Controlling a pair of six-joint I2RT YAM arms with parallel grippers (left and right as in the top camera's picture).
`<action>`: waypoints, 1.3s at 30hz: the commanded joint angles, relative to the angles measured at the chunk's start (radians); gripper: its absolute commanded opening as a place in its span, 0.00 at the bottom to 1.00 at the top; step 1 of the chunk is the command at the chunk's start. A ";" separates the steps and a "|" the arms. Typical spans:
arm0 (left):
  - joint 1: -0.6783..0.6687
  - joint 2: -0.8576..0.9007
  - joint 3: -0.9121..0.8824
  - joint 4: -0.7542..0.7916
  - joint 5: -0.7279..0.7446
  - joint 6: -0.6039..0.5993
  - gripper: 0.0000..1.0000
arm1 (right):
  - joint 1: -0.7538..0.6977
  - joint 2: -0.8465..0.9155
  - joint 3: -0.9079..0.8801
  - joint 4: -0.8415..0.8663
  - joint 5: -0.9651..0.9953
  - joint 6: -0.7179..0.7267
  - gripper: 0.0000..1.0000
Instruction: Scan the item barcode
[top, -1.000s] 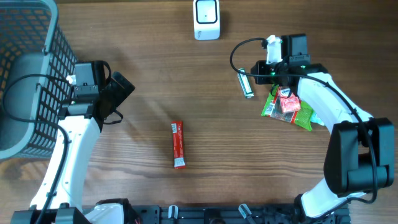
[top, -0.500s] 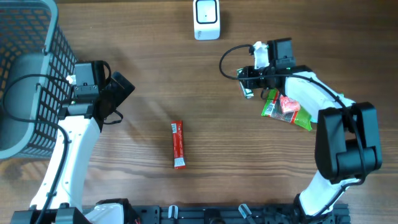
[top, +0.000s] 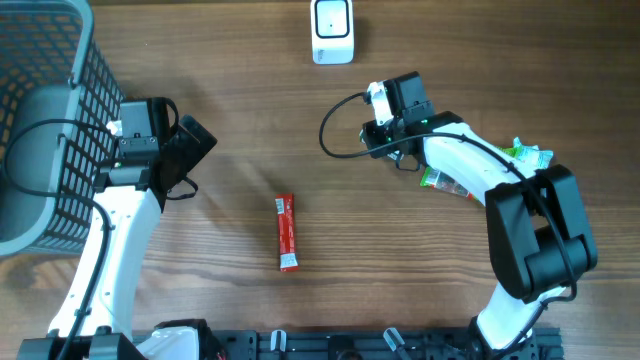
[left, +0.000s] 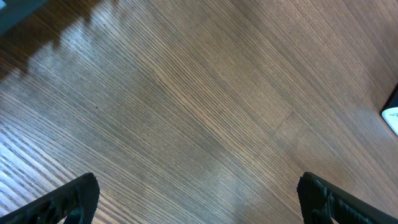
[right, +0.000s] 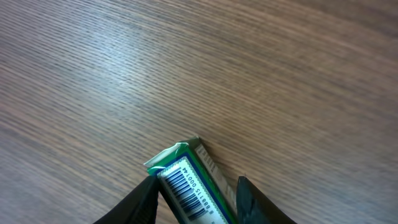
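A small green packet (right: 188, 182) with a white barcode label facing up lies on the wood table, seen in the right wrist view. My right gripper (right: 196, 194) stands open astride it. The left finger (right: 134, 205) touches the packet's edge and the right finger (right: 252, 199) is just off its silvery side. In the overhead view the right gripper (top: 386, 134) covers the packet. The white scanner (top: 332, 32) stands at the table's far edge, apart from both arms. My left gripper (left: 199, 196) is wide open over bare wood, and in the overhead view the left gripper (top: 195, 141) is at the left.
A red sachet (top: 287, 232) lies in the middle of the table. Green snack bags (top: 447, 181) lie under and beside the right arm. A grey wire basket (top: 60, 60) fills the left far corner behind the left arm.
My right arm swung left from beside the snack bags to over the green packet, and its jaws opened wider around it. The left arm has not moved.
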 joint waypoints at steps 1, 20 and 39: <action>-0.003 0.005 0.001 0.003 -0.017 0.011 1.00 | -0.012 -0.014 0.013 -0.034 0.020 -0.074 0.45; -0.003 0.005 0.001 0.003 -0.017 0.011 1.00 | -0.055 -0.049 0.018 -0.175 -0.052 -0.259 0.54; -0.003 0.005 0.001 0.003 -0.017 0.011 1.00 | -0.055 -0.046 0.011 -0.256 0.004 -0.256 0.42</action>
